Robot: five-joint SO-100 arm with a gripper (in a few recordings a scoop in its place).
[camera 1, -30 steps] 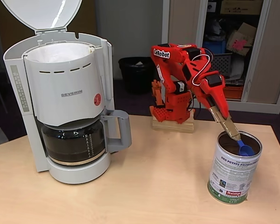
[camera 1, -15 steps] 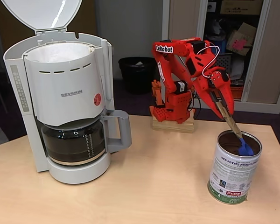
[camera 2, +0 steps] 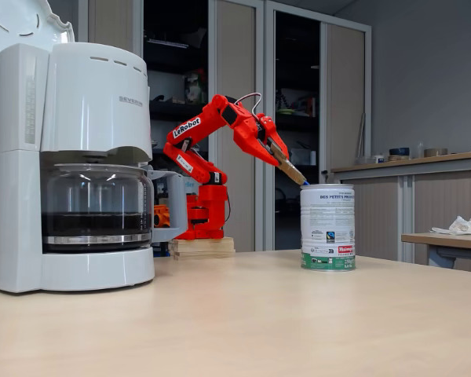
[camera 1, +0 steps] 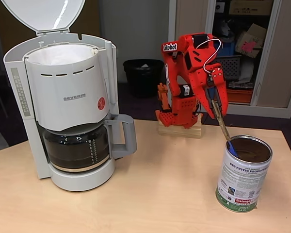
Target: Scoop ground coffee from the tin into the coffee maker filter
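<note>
The tin (camera 1: 242, 177) (camera 2: 327, 228) stands open on the right of the table, with dark ground coffee (camera 1: 252, 151) inside. My red gripper (camera 1: 215, 101) (camera 2: 279, 155) hangs above its left rim, shut on the wooden handle of a scoop (camera 1: 222, 124). The handle slopes down into the tin, and the scoop's blue bowl (camera 1: 231, 148) sits just inside the left wall. Whether the bowl holds powder I cannot tell. The coffee maker (camera 1: 68, 102) (camera 2: 71, 165) stands at the left with its lid up. The white paper coffee maker filter (camera 1: 62, 53) shows in its basket.
A glass carafe (camera 1: 76, 148) (camera 2: 96, 206) with dark liquid sits under the basket. The arm's base stands on a wooden block (camera 1: 180, 130) at the table's back edge. A black bin (camera 1: 141, 75) and open cupboards stand behind. Bare tabletop (camera 1: 165, 184) lies between machine and tin.
The wrist has swung up and to the left. The scoop's handle now stands steeper, and the blue bowl has moved from the tin's right side to its left inner rim.
</note>
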